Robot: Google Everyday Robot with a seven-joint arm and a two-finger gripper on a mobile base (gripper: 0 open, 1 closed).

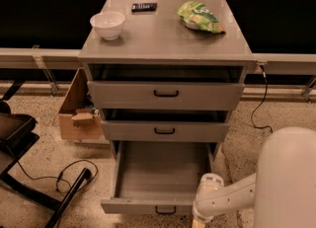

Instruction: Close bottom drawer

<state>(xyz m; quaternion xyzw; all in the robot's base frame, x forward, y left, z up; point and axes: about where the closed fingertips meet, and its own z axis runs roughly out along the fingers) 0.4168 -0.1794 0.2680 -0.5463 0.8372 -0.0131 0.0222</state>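
The bottom drawer [163,175] of the grey cabinet is pulled far out and looks empty inside. Its flat front panel [143,206] with a small black loop handle [165,210] faces me near the lower edge of the camera view. My gripper [198,222] hangs at the end of the white arm [232,195], low at the right end of the drawer's front panel, partly cut off by the lower edge. The middle drawer [164,131] and top drawer [166,95] stand slightly out.
A white bowl [107,24], a black remote [144,7] and a green chip bag [200,17] lie on the cabinet top [163,39]. A cardboard box [79,108] stands left of the cabinet. A black chair base and cable [59,182] lie on the floor at left.
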